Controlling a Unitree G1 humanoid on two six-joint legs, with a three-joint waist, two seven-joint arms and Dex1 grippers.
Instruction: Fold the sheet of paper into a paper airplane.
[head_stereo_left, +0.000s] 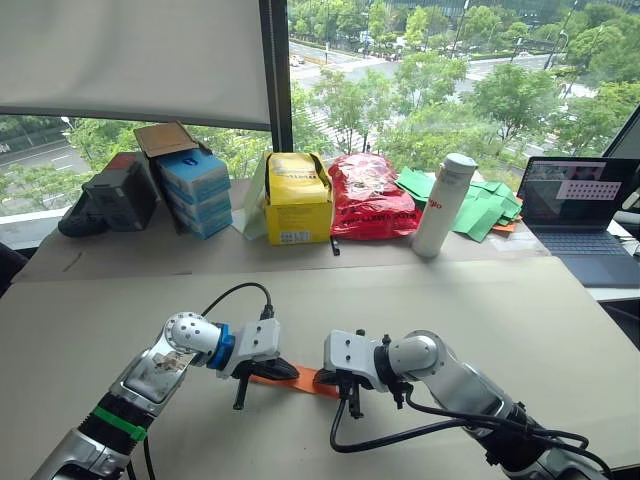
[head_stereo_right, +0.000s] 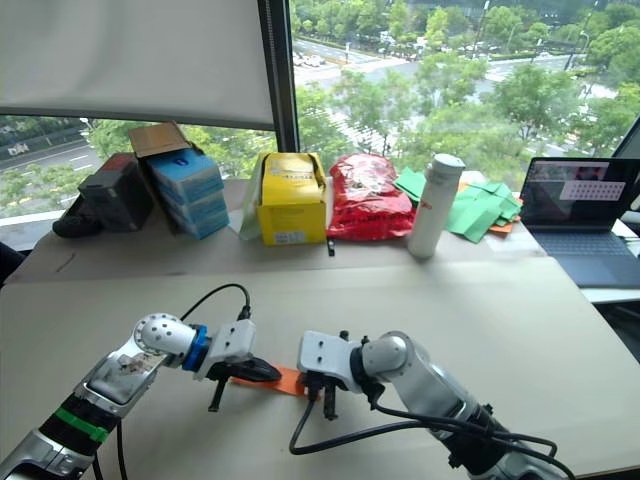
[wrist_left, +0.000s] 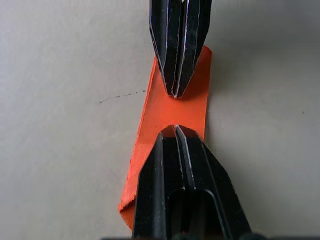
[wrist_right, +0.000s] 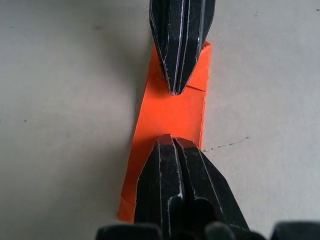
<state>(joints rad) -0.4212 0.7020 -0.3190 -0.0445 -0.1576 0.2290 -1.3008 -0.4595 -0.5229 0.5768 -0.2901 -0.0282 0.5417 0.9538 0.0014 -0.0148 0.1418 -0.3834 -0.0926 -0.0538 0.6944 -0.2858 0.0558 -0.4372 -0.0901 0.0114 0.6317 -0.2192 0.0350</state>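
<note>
Both arms are low over the table (head_stereo_left: 520, 320), grippers pointed at each other. The paper (head_stereo_left: 312, 380) lies flat on the table between them, folded down to a narrow orange strip.

The left gripper (head_stereo_left: 272, 371) comes in from the robot's left and sits on its end of the strip. In the left wrist view its two fingers (wrist_left: 176, 170) are drawn together, tips meeting, down on the orange surface. They look like they are pressing rather than pinching; nothing shows between them.

The right gripper (head_stereo_left: 348, 384) does the same from the other side. In the right wrist view its fingers (wrist_right: 172, 175) are together too, tips resting on the paper (wrist_right: 170, 115), with the other gripper's tips facing them just across a short stretch of orange. The two sets of tips are near, not touching.

A fold line crosses the strip near the far end in the right wrist view, and layered edges show along one long side. The strip lies slightly slanted across the table.

At the back, by the window: blue boxes (head_stereo_left: 197, 190), a yellow box (head_stereo_left: 297, 197), a red bag (head_stereo_left: 370, 195), a white bottle (head_stereo_left: 443, 204) standing upright, green paper pieces (head_stereo_left: 480, 208) and an open laptop (head_stereo_left: 580, 205).
</note>
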